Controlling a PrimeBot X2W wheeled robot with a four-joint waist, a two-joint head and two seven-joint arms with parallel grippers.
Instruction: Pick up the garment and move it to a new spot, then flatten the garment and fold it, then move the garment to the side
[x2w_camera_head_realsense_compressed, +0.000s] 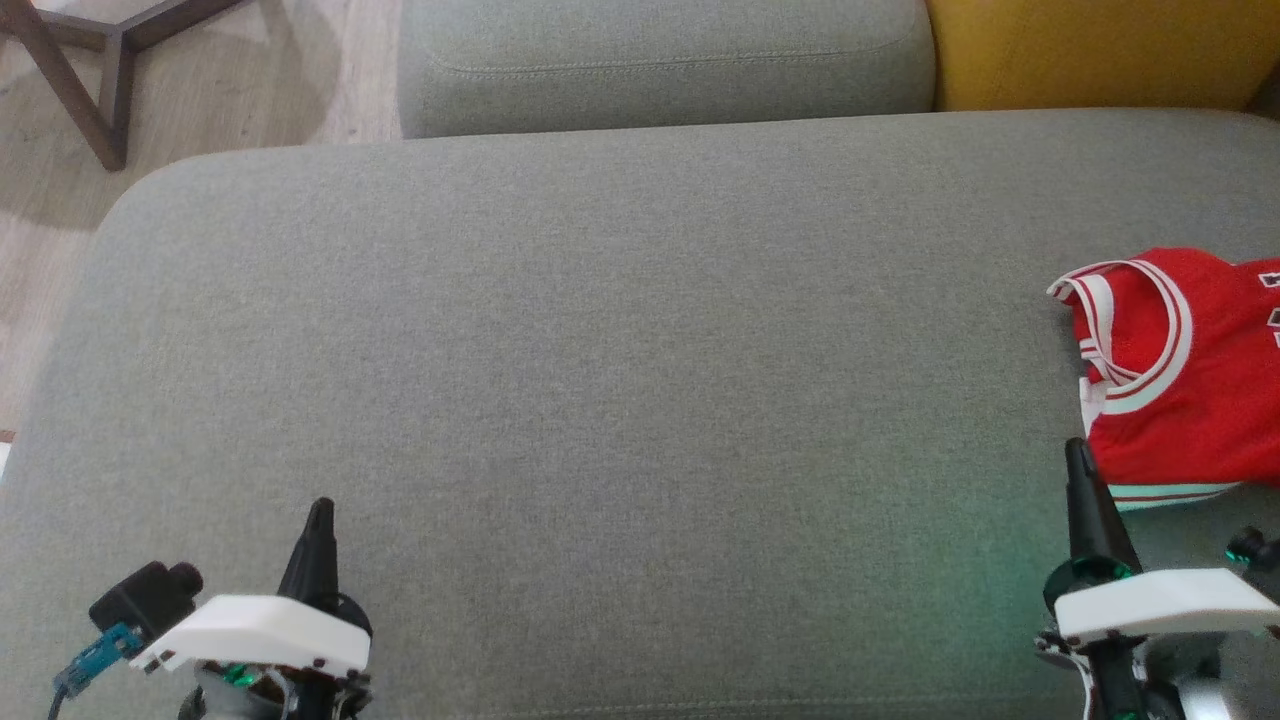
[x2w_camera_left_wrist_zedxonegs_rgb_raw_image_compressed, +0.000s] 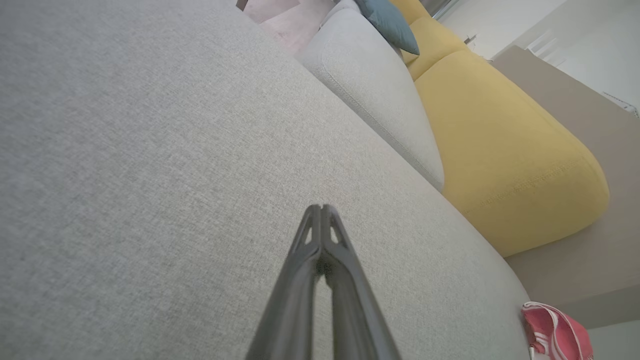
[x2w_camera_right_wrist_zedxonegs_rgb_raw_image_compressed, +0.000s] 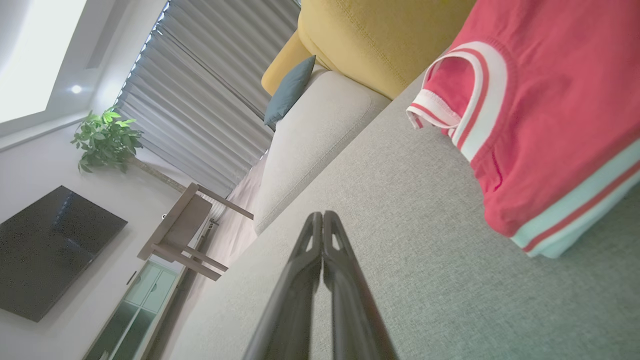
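Garment (x2w_camera_head_realsense_compressed: 1180, 370): red jersey with white-and-red trim (x2w_camera_head_realsense_compressed: 1185, 340), lying on grey cushion (x2w_camera_head_realsense_compressed: 640, 400), just ahead of right claw (x2w_camera_head_realsense_compressed: 1078, 462) and off to its outer side, near but not touching. Well apart from left claw (x2w_camera_head_realsense_compressed: 320, 515), far across toward the right. Runs off the edge of the head view, so cannot tell the full outline or how neatly laid.

Clenched tip to tip on both sides, grasping nothing, poised over bare cushion.

Judged light, thin and limp: likely to sag and drape once lifted, with no stiffness to hold a shape. Probably a smooth knit, somewhat slippery, so liable to slide out of a shallow pinch and to drag over the textured cushion rather than glide. Not fragile; no harm expected from a firm squeeze.

Best taken at the banded edges, which look thicker and firmer than the body: looped trim nearest right claw, or striped hem (x2w_camera_right_wrist_zedxonegs_rgb_raw_image_compressed: 575, 207) to its side. Needs releasing first, then a deep pinch through all layers at once, to avoid peeling off only the top one. Better with two holds well apart, to keep from bunching when carried.
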